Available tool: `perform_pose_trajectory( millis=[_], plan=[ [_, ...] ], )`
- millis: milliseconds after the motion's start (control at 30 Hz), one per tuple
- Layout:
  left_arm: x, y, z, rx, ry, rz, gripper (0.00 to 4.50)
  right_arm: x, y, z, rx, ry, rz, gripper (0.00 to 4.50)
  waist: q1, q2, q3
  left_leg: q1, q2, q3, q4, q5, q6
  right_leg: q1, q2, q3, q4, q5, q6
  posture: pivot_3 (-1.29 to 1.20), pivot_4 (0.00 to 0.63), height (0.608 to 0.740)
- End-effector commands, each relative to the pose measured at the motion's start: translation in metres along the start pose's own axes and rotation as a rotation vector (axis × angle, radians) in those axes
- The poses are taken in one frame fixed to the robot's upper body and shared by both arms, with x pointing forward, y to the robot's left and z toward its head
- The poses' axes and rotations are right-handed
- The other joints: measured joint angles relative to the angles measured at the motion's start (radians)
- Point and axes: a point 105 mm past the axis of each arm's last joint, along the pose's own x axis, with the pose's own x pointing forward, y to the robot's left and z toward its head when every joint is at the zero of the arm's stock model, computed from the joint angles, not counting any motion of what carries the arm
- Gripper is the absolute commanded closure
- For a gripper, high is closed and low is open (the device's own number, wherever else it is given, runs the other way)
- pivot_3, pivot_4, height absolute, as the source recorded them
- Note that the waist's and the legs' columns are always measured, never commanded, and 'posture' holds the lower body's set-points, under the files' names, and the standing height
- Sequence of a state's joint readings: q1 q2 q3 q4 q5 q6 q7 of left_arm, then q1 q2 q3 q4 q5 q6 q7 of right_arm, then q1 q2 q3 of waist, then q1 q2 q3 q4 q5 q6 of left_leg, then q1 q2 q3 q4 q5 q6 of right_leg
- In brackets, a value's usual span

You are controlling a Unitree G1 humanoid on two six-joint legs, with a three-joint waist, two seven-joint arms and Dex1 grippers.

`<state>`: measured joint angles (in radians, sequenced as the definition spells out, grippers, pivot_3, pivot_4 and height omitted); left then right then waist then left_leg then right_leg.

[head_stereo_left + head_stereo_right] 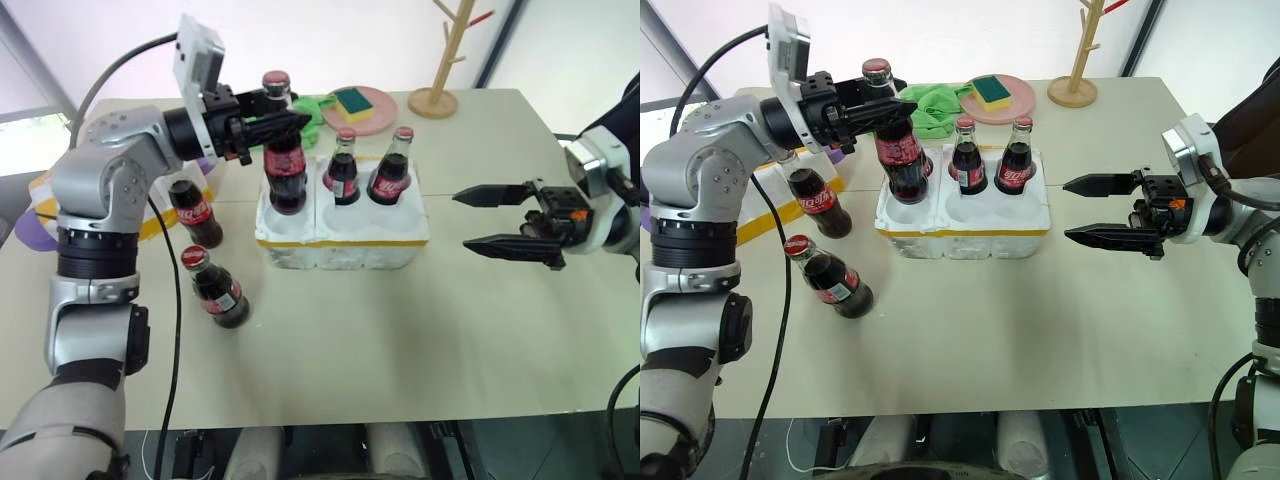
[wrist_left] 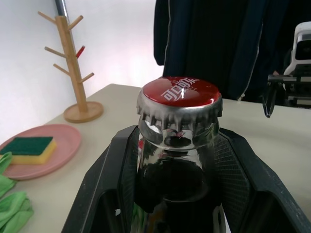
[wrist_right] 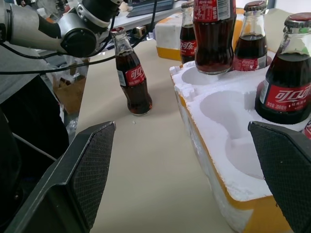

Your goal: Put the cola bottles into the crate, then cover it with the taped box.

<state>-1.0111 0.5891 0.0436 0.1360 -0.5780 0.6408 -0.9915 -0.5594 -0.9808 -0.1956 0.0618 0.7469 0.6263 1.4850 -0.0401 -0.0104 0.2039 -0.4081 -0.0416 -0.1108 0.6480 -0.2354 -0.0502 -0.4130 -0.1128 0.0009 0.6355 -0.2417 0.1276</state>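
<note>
Left gripper (image 1: 283, 123) clamped on a bottle (image 1: 286, 168) by the neck, jaws tight below the red cap, base just above the crate's (image 1: 342, 232) left well (not seated). Three bottles (image 1: 343, 168) stand in the back wells. Two more (image 1: 214, 287) on the table (image 1: 400, 340), left of the crate. Right gripper (image 1: 482, 220) hangs beside the crate, jaws wide apart, nothing held.

The pale beige counter (image 1: 400, 330) carries a low white styrofoam crate (image 1: 345, 235) with a yellow tape band, near its centre. At nine o'clock from the crate an upright dark glass cola bottle (image 1: 195, 212) stands; at eight o'clock another red-capped bottle (image 1: 214, 288) stands alone. At twelve o'clock lie a green cloth (image 1: 316, 108) and a pink plate (image 1: 375, 112), with a wooden peg stand (image 1: 440, 95) at one o'clock.
</note>
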Motion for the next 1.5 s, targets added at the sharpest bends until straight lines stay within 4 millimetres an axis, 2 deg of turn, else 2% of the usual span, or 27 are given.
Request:
perform_pose_trajectory(
  millis=[33,333,633,733,833,867,967,1133,1333,1500],
  plan=[
    [-0.007,-0.007,0.021,0.074,-0.041,-0.014,2.48,-0.002,0.004,0.013,-0.059,-0.025,-0.004,0.00,-0.001,0.000,0.000,0.000,0.000,0.000,0.000,0.000,0.000,0.000,0.000,0.000,0.000,0.000,0.000,0.00,0.150,0.740],
    [-0.014,-0.014,0.001,0.077,0.013,-0.009,2.48,-0.002,0.002,0.013,-0.054,-0.037,-0.008,0.00,0.003,0.000,0.000,0.000,0.000,0.000,0.000,0.000,0.000,0.000,0.000,0.000,0.000,0.000,0.000,0.00,0.150,0.740],
    [-0.009,-0.004,-0.051,0.061,0.114,0.053,2.48,0.002,-0.001,0.017,-0.059,-0.057,-0.007,0.00,0.005,0.000,0.000,0.000,0.000,0.000,0.000,0.000,0.000,0.000,0.000,0.000,0.000,0.000,0.000,0.00,0.150,0.740],
    [-0.013,-0.003,-0.073,0.045,0.156,0.070,1.44,0.002,-0.001,0.017,-0.058,-0.060,-0.011,0.00,0.002,0.000,0.000,0.000,0.000,0.000,0.000,0.000,0.000,0.000,0.000,0.000,0.000,0.000,0.000,0.00,0.150,0.740],
    [-0.020,-0.003,-0.081,0.027,0.169,0.079,0.03,0.001,-0.001,0.018,-0.058,-0.060,-0.018,0.00,0.003,0.000,0.000,0.000,0.000,0.000,0.000,0.000,0.000,0.000,0.000,0.000,0.000,0.000,0.000,0.00,0.150,0.740],
    [-0.022,-0.003,-0.082,0.024,0.167,0.082,0.03,0.001,-0.002,0.018,-0.058,-0.061,-0.019,0.00,0.004,0.000,0.000,0.000,0.000,0.000,0.000,0.000,0.000,0.000,0.000,0.000,0.000,0.000,0.000,0.00,0.150,0.740],
    [-0.027,-0.003,-0.078,0.030,0.155,0.095,0.03,0.001,-0.002,0.018,-0.057,-0.062,-0.023,0.00,0.005,0.000,0.000,0.000,0.000,0.000,0.001,0.000,0.000,0.001,0.000,0.000,0.000,0.000,0.000,0.00,0.150,0.740],
    [-0.039,0.001,-0.058,0.036,0.111,0.156,0.03,0.002,-0.004,0.017,-0.053,-0.062,-0.021,0.00,0.003,0.000,0.000,0.000,0.000,0.000,0.001,0.000,0.000,0.001,0.000,0.000,0.000,0.000,0.000,0.00,0.150,0.740],
    [-0.068,0.003,-0.010,0.082,0.035,0.240,0.03,0.005,-0.008,0.017,-0.050,-0.062,-0.010,0.00,-0.002,0.000,0.000,0.001,0.000,0.000,0.000,0.000,0.000,0.001,0.000,0.000,0.000,0.000,0.000,0.00,0.150,0.740],
    [-0.095,-0.015,0.024,0.101,0.012,0.262,0.03,0.007,-0.012,0.015,-0.045,-0.062,-0.004,0.00,-0.002,0.000,0.000,0.001,0.000,0.000,0.000,0.000,0.000,0.001,0.000,0.000,0.000,0.000,0.000,0.00,0.150,0.740]
  ],
)
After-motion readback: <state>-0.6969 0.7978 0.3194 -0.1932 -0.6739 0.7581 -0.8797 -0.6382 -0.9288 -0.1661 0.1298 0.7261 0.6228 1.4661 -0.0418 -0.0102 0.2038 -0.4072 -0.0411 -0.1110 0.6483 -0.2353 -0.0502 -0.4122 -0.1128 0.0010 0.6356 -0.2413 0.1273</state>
